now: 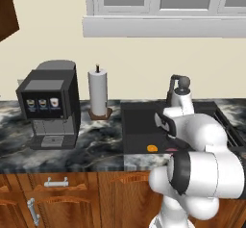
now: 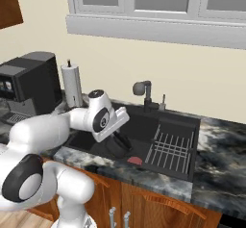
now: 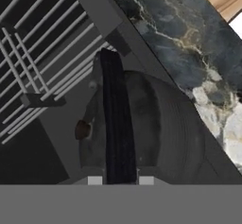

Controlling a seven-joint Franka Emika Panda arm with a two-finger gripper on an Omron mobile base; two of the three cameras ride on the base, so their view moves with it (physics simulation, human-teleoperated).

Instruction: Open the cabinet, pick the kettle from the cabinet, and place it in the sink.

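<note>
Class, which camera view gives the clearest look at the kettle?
The hand view: the kettle, with its arched handle and lid knob, sits close under the gripper, beside the sink rack. The right base view shows just its dark body; in the left base view, the arm blocks it.

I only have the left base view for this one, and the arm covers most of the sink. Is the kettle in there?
Observer: Yes. In the right base view the kettle is under the hand, down inside the sink.
Operator: Is it held or let go?
Observer: Held. The hand view shows the gripper with its jaws shut on the kettle's arched handle.
Operator: Anything next to it?
Observer: A wire rack lies in the sink beside the kettle. Whether the kettle touches the sink floor, I cannot tell.
</note>
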